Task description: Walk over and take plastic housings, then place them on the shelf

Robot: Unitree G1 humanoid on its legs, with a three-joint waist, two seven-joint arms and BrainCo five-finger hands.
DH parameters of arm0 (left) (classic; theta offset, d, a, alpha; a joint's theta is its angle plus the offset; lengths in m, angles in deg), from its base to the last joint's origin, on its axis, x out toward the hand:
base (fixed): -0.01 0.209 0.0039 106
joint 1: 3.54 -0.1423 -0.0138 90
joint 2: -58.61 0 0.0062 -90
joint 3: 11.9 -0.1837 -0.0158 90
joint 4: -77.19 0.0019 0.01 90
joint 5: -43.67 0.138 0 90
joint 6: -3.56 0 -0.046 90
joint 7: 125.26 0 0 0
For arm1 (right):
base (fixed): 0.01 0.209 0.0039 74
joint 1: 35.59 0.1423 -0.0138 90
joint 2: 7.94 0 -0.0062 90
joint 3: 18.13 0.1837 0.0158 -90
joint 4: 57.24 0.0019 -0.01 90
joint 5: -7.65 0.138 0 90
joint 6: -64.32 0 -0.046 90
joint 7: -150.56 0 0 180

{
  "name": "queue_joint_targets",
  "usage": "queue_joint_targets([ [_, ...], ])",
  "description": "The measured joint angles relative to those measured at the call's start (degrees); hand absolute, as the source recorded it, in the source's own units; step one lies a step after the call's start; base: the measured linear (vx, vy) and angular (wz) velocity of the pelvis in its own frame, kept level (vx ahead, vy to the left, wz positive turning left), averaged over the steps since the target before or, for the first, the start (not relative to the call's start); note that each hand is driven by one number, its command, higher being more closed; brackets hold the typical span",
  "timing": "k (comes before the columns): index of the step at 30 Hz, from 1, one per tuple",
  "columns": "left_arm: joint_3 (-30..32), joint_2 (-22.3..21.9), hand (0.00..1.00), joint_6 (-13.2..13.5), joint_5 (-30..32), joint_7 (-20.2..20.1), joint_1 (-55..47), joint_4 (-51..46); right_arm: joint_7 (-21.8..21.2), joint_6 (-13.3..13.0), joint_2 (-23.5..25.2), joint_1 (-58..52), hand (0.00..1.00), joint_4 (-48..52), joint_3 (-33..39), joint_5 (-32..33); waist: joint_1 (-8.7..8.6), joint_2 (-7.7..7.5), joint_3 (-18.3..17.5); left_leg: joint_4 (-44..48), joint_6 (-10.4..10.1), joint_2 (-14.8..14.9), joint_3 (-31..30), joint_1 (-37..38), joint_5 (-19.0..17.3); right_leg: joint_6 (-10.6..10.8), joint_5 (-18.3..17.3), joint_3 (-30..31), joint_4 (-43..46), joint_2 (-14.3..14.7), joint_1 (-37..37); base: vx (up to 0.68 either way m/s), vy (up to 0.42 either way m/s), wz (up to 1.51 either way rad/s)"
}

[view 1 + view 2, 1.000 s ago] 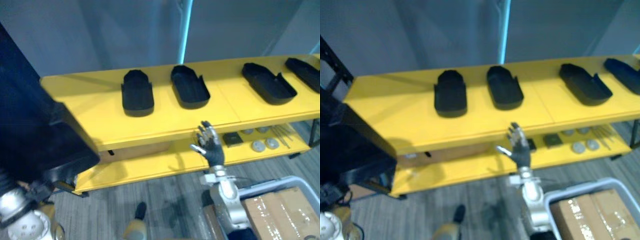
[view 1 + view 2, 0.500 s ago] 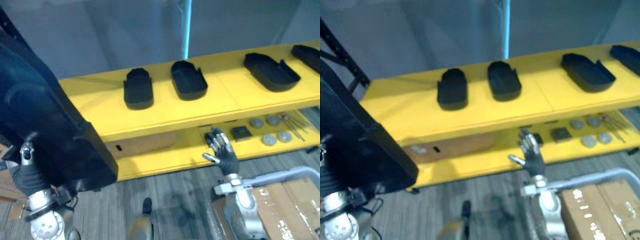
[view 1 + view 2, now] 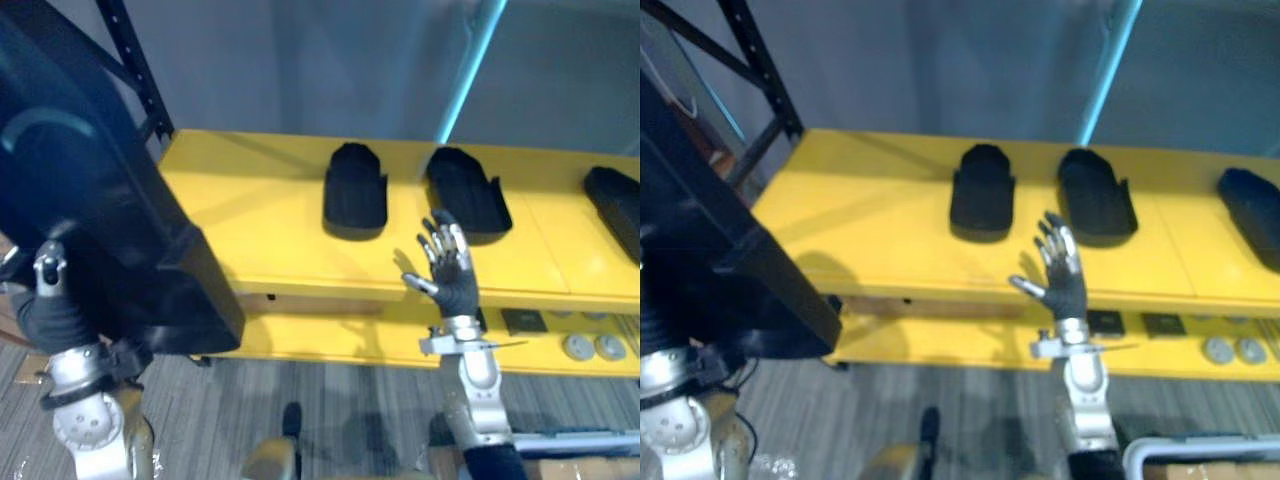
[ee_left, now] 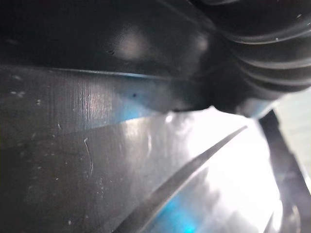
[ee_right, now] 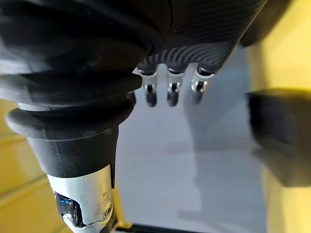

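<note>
Housing (image 3: 90,200): large, black, carried at my left hand (image 3: 47,315); I cannot tell that hand's finger state. Right hand (image 3: 447,268): spread, empty, raised before shelf (image 3: 250,225). Risks: housing slips from an unverified hold; its corner clips the shelf edge.

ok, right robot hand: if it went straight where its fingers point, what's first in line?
Probably the black plastic housing just past the right robot hand, second from left on the yellow shelf. Depth is unclear; it might pass above.

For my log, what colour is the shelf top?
Yellow shelf; clearest in the right eye view.
</note>
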Motion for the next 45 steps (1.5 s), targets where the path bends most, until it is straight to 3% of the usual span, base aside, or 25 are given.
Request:
queue_joint_targets([
  [1,-0.33,0.4,1.0,-0.21,-0.04,0.07,0.91,0.67,0.42,-0.01,-0.09,0.01,0.0,0.05,0.08,-0.38,-0.31,-0.35,-0.28,0.22,-0.1,-0.3,-0.45,-0.59,-0.07,0.42,0.29,1.38,-3.29,1.22,0.0,0.09,-0.143,0.8],
  [3,-0.49,0.5,1.0,-1.17,0.04,0.25,2.03,1.36,0.59,-0.02,-0.29,0.12,0.0,0.47,0.39,-0.68,-0.09,-2.42,-1.6,0.7,-1.5,-1.62,-1.9,-1.81,-0.36,2.64,1.98,2.2,-11.9,3.21,0.4,0.1,-0.228,0.52],
  [4,-0.58,-0.49,1.0,-1.41,0.04,0.22,1.77,1.47,0.35,0.0,-0.85,0.15,0.0,0.5,0.62,-0.66,0.05,-1.57,-1.68,0.7,-1.75,-1.03,-2.14,-1.78,-0.38,2.91,2.43,1.65,-12.81,3.94,1.0,0.11,-0.244,0.19],
  [6,-0.36,-3.36,1.0,-1.74,0.08,0.13,-1.35,1.29,0.14,0.34,-2.75,0.29,0.0,0.56,0.68,-0.57,1.64,1.9,-2.55,0.73,-2.98,1.64,-1.79,-1.69,-0.01,1.78,5.08,1.23,-18.22,7.68,3.43,0.1,-0.181,-0.07],
  [8,-0.33,-3.89,1.0,-1.73,0.1,0.01,-3.44,1.18,-0.19,0.52,-3.09,0.77,0.0,0.68,0.99,-0.08,2.05,3.27,-3.17,0.74,-3.32,2.81,-1.26,-1.31,0.24,1.34,5.52,1.12,-19.7,8.96,4.38,0.09,-0.131,-0.06],
  [14,-0.6,-8.22,1.0,-1.49,2.09,1.2,-7.34,0.74,-3.86,0.34,-1.88,3.69,0.0,4.32,0.2,1.32,1.75,4.68,-3.63,0.85,-3.72,4.45,0.36,0.51,0.53,-1.26,3.91,-2.01,-19.93,11.34,7.86,0.02,-0.1,0.15],
  [15,-0.94,-8.26,1.0,-1.49,2.26,1.21,-7.49,0.72,-4.09,0.11,-1.82,3.8,0.0,4.94,-0.5,1.7,1.5,4.94,-3.71,0.77,-3.15,4.67,1.73,0.24,0.15,-1.45,3.73,-3.24,-19.92,11.6,8.37,-0.05,-0.116,0.85],
  [17,-2.11,-8.17,1.0,-1.49,2.53,0.99,-7.85,0.45,-4.77,-0.14,-1.16,5.03,0.0,5.94,-3.77,1.97,0.41,5.29,-3.83,2.15,0.96,6.26,9.28,-1.41,-3.02,-1.52,3.56,-8.44,-20.39,11.97,9.81,-0.04,-0.103,1.23],
  [18,-2.81,-8.21,1.0,-1.49,2.54,0.57,-7.97,0.41,-4.87,-0.15,-1.47,5.99,0.0,6.09,-5.69,1.81,0.55,5.75,-3.82,2.86,2.03,7.16,13.47,-1.87,-4.94,-1.52,3.6,-11.44,-20.68,11.76,10.67,-0.01,-0.057,1.21],
  [20,-3.02,-8.23,1.0,-1.49,2.55,0.7,-8.38,0.38,-6.08,-0.23,-1.8,7.23,0.0,5.71,-8.36,1.64,1.06,5.59,-4.04,4.51,1.87,7.67,18.0,-3.2,-9.38,-1.72,3.82,-14.93,-22.2,10.49,11.73,-0.03,-0.003,1.07],
  [23,-3.05,-8.27,1.0,-1.25,2.5,1.06,-10.45,-0.25,-7.11,-0.79,-1.62,10.66,0.0,1.98,-9.73,1.59,2.9,7.14,-5.03,18.14,4.98,10.31,20.93,-6.74,-9.51,-1.79,3.38,-18.47,-20.3,8.71,10.87,0.03,0.06,0.63],
  [24,-3.63,-8.56,1.0,-1.2,2.51,0.99,-11.86,-0.98,-7.01,-1.18,-2.32,10.56,0.0,2.35,-9.88,1.7,2.28,9.39,-6.23,19.69,5.08,10.25,22.39,-6.9,-7.31,-1.9,2.53,-19.76,-17.14,9.08,10.52,0.08,0.075,0.93],
  [25,-4.52,-8.44,1.0,-1.25,2.47,0.78,-11.59,-0.96,-6.78,-1.75,-2.54,10.36,0.0,2.26,-9.43,1.8,1.48,9.29,-6.29,18.89,5.61,9.38,22.01,-7.48,-5.78,-3.49,1.02,-19.34,-15.97,8.52,9.8,-0.04,0.05,1.45],
  [26,-5.51,-8.59,1.0,-1.25,2.45,0.17,-10.15,-1.01,-6.06,-1.86,-3.21,10.66,0.0,1.83,-8.86,1.79,0.68,8.18,-6.19,12.04,4.97,6.35,19.61,-7.41,0.26,-6.43,0.23,-16.21,-18.81,10.07,7.96,-0.14,0.045,1.81],
  [27,-5.78,-8.89,1.0,-1.31,2.37,-0.33,-8.97,-1.19,-5.78,-1.92,-2.59,10.21,0.0,1.81,-8.34,1.78,-0.28,6.63,-6.17,10.1,7.83,5.28,19.61,-7.06,-1.56,-3.47,3.67,-17.65,-22.02,9.67,8.18,-0.12,0.009,1.45],
  [28,-5.77,-8.9,1.0,-1.21,2.16,-0.41,-8.96,-1.26,-5.68,-1.86,-2.24,10.09,0.0,1.53,-8.47,1.83,0.65,6.59,-6.08,12.8,6.49,6.6,21.28,-6.85,-5.01,-2.94,3.97,-17.9,-21.91,9.63,8.06,0.0,-0.021,0.97],
  [29,-5.8,-8.96,1.0,-1.32,1.92,-0.62,-9.48,-1.33,-5.32,-1.76,-1.97,9.78,0.0,1.49,-9.12,2.23,1.0,6.3,-5.69,14.57,3.19,8.13,22.72,-5.05,-7.71,-2.8,4.25,-18.77,-21.07,9.08,8.19,0.09,0.003,0.45],
  [31,-6.57,-9.0,1.0,-1.44,1.9,-1.4,-9.79,-1.37,-4.9,-1.8,-1.95,9.5,0.0,1.48,-10.29,2.26,0.66,6.55,-5.59,9.18,-2.25,8.34,23.44,-0.9,-6.87,-2.04,4.73,-20.13,-20.74,8.23,9.05,0.06,0.079,0.5],
  [32,-7.38,-8.94,1.0,-1.5,1.87,-2.33,-9.68,-1.52,-4.37,-1.83,-1.46,9.32,0.0,1.48,-10.28,2.1,0.45,6.71,-5.6,4.69,-3.96,6.41,23.1,1.17,-5.5,-1.18,5.28,-20.94,-20.83,7.04,9.66,0.0,0.182,0.3],
  [35,-8.4,-8.61,1.0,-2.29,1.3,-4.71,-10.55,-2.0,-1.75,-1.82,0.92,8.67,0.0,1.41,-10.69,0.75,0.49,6.14,-5.34,-0.24,-2.51,2.67,23.5,3.68,-4.79,-0.2,6.88,-20.84,-21.59,4.58,10.26,-0.01,0.205,0.11],
  [40,-8.54,-6.42,1.0,-4.04,1.28,-7.07,-11.28,-1.9,1.78,-1.71,4.12,6.14,0.0,-0.43,-11.95,-1.49,0.06,5.18,-5.45,-2.7,0.06,-0.84,23.91,4.67,-4.92,0.39,10.0,-20.5,-23.03,2.46,10.29,0.0,0.194,0.01],
  [45,-8.95,-5.48,1.0,-4.54,1.47,-7.91,-11.32,-1.49,4.16,-0.79,4.14,4.63,0.0,-1.18,-14.03,-5.31,-0.38,5.09,-5.46,-2.74,0.62,-1.07,24.8,4.79,-5.19,0.05,11.38,-18.94,-23.41,2.29,9.9,0.0,0.035,-0.06],
])
